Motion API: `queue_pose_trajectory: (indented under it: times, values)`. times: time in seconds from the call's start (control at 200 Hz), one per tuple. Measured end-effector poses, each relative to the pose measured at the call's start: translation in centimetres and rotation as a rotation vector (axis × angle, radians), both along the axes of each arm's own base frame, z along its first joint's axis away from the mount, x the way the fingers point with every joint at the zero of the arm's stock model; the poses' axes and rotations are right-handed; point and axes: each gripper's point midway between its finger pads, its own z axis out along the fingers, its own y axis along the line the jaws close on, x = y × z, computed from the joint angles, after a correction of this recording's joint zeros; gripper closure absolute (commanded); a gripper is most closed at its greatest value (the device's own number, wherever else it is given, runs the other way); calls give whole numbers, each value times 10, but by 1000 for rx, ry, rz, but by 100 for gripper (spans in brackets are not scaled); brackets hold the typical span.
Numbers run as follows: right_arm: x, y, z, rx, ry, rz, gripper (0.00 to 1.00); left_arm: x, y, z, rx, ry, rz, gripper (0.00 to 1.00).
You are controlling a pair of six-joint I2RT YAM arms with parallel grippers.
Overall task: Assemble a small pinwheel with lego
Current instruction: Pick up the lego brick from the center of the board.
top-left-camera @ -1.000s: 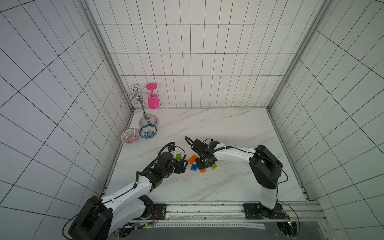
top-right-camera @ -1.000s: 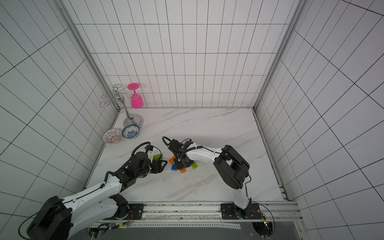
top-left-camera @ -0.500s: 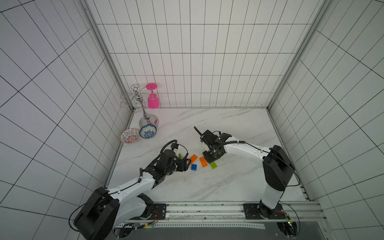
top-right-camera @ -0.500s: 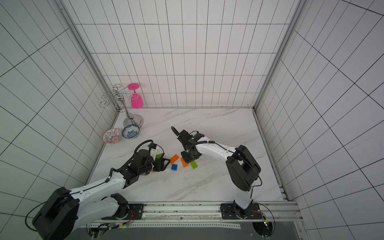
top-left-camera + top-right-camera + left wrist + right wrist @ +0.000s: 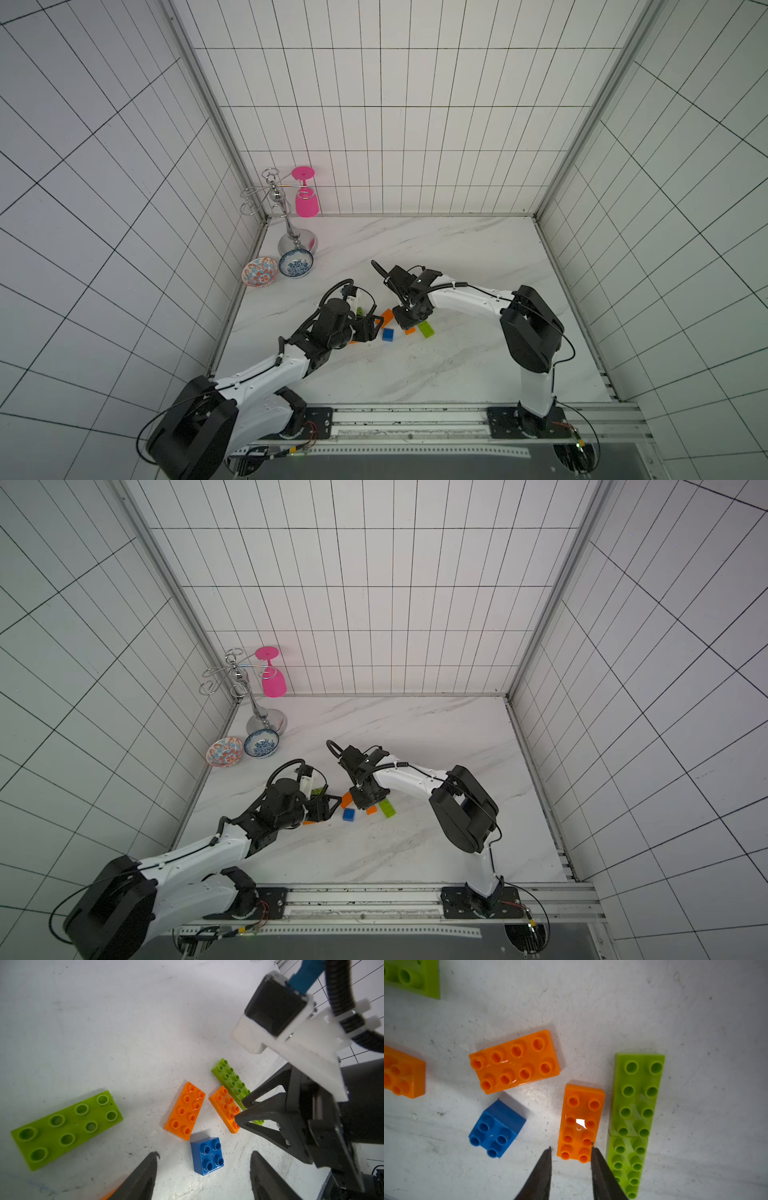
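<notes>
The lego lies loose on the marble; no pinwheel is in view. My right gripper [image 5: 571, 1147] is open a little, its fingertips either side of the near end of an orange brick [image 5: 581, 1118], one tip touching its corner. Two lime-green bricks [image 5: 636, 1095] lie end to end beside it. My left gripper [image 5: 204, 1153] stands open with the blue brick [image 5: 207, 1155] between its tips, untouched. A second orange brick [image 5: 386, 318] lies just beyond the blue brick [image 5: 388, 334]. A third green brick [image 5: 66, 1128] lies apart, and another orange brick [image 5: 402, 1073] sits under the left gripper [image 5: 370, 328].
Two patterned bowls [image 5: 259, 272] and a metal glass rack [image 5: 291, 232] with a pink glass [image 5: 306, 203] stand at the far left corner. The two grippers are close together over the bricks; the right gripper [image 5: 239, 1110] fills one side of the left wrist view.
The right gripper drew back towards the far wall half a second ago and has come back down over the orange brick. The left arm has barely moved.
</notes>
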Motion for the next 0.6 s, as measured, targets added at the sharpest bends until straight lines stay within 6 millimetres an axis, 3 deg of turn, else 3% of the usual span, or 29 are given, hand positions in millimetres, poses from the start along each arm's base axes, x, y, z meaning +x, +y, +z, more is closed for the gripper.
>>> queue_pose_trajectory:
  times: [0.6]
  values:
    - [6, -1, -15, -31, 14, -23, 67, 0, 1, 0, 2, -1, 3, 28]
